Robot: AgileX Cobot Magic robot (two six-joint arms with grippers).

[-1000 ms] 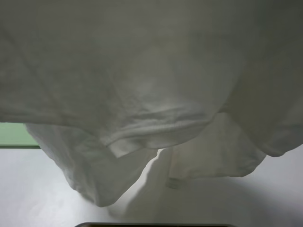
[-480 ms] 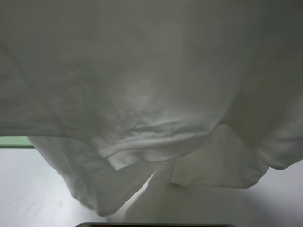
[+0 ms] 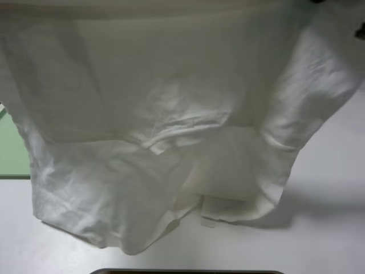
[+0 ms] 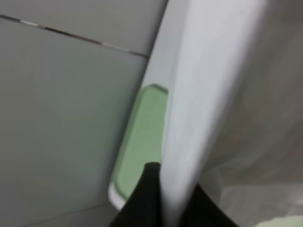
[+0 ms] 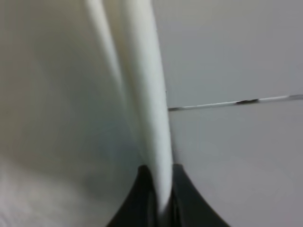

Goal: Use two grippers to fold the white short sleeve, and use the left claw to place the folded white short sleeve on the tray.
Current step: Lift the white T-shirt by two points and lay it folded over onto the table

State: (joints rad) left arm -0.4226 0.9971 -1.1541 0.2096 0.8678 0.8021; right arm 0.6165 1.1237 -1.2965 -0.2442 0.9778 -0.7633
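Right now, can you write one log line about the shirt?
phase: shirt held up, spread | left gripper: shut on shirt | right gripper: shut on shirt | tray: partly hidden behind shirt

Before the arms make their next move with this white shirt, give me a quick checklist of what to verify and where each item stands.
1. Grip of the left claw on the white short sleeve: ok, cloth is pinched between its fingers.
2. Grip of the right gripper on the shirt: ok, it has the same pinch.
3. Fold finished: not ok, the shirt hangs loose and wrinkled.
4. Lower hem off the table: cannot tell.
5. Room on the tray: cannot tell, the shirt hides much of it.
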